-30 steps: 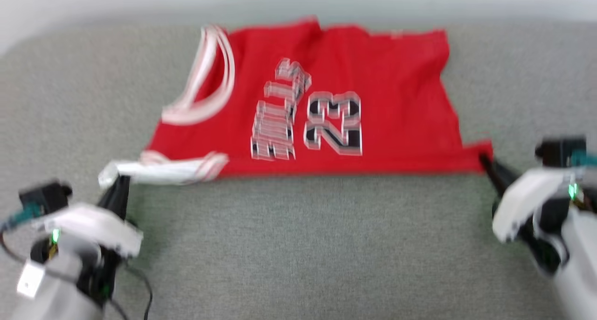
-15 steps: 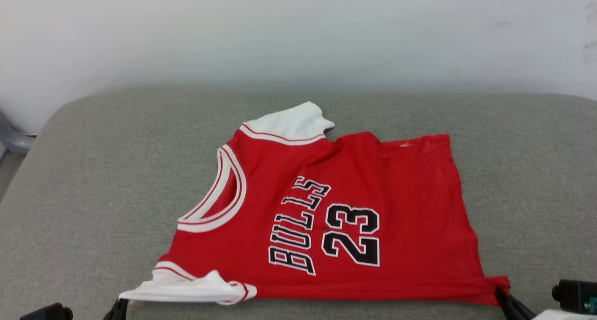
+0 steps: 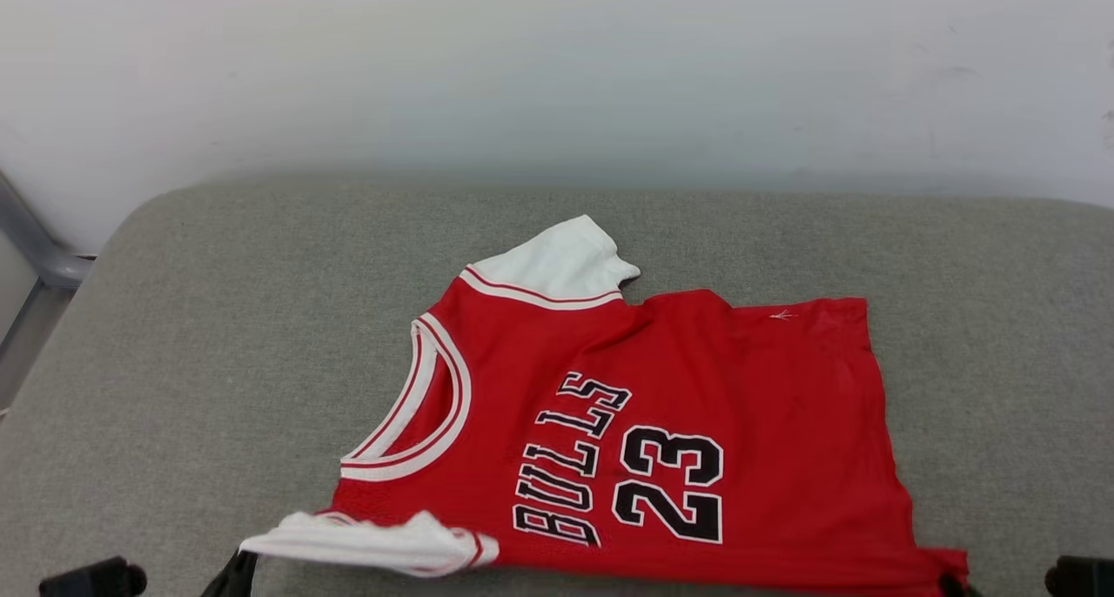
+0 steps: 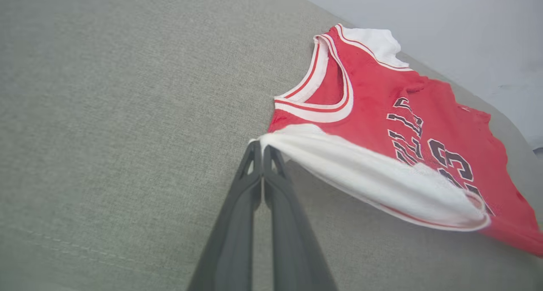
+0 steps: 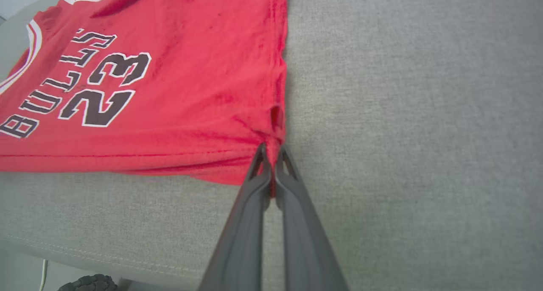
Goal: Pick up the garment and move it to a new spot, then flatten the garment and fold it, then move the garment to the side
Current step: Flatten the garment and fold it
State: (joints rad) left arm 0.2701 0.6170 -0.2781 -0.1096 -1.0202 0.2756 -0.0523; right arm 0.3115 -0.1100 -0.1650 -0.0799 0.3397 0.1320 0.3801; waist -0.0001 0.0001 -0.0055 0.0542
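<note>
We have the jersey (image 3: 748, 388) spread face-up on the grey cushion (image 3: 218, 318), left end effector (image 4: 262, 149) clamped on its white sleeve (image 4: 373, 180), right end effector (image 5: 271, 153) pinching the red hem corner (image 5: 275, 134).

Our two grippers: slim, dark, slotted at the tips

On the left gripper (image 4: 262, 149) we see two long matte charcoal fingers (image 4: 235, 240), broad well behind the jaws and narrowing steadily toward the tips; just back of each tip a slim triangular slot is cut through. The right gripper (image 5: 271, 154) gives us the same pair of dark grey fingers (image 5: 305, 248) with the same slotted tips. From the head, behind and outboard of the left jaws, we make out a rounded black block (image 3: 91, 577), and a second black block (image 3: 1082, 574) outboard of the right jaws.
</note>
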